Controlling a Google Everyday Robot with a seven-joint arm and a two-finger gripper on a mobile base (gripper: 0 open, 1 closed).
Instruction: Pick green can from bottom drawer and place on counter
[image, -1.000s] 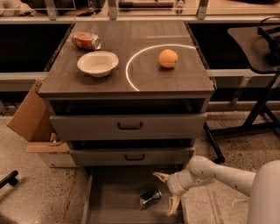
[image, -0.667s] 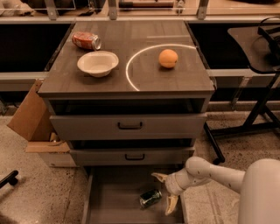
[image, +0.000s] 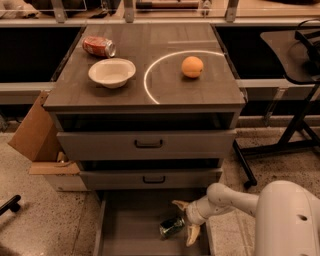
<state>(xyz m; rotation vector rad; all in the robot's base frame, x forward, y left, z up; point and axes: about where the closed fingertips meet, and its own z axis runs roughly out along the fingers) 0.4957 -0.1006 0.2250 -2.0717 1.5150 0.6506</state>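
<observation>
My gripper (image: 186, 220) is down inside the bottom drawer (image: 125, 235), which is pulled out at floor level. Its two pale fingers (image: 179, 204) are spread wide, one toward the cabinet and one toward the drawer's front. The green can (image: 171, 226) lies on its side on the drawer floor, just left of my wrist and roughly in the span between the fingers; I cannot tell whether either one touches it. The middle drawer (image: 150, 178) front hangs close above my upper finger, and the bottom drawer's right wall runs just beside the lower one. Left of the can, plain floor reaches to the left wall. Up on the counter (image: 210, 92), a bowl (image: 112, 72) and a red-orange can (image: 99, 46) sit on the left and an orange (image: 192, 66) on the right. Bare wood lies inside the white curved line (image: 149, 80) and along the front edge. A black stand (image: 280, 149) crowds the floor to the right. Against a second ago, the gripper is lower and the can sits almost where it was. My white body shell (image: 290, 220) now fills more of the lower right corner.
</observation>
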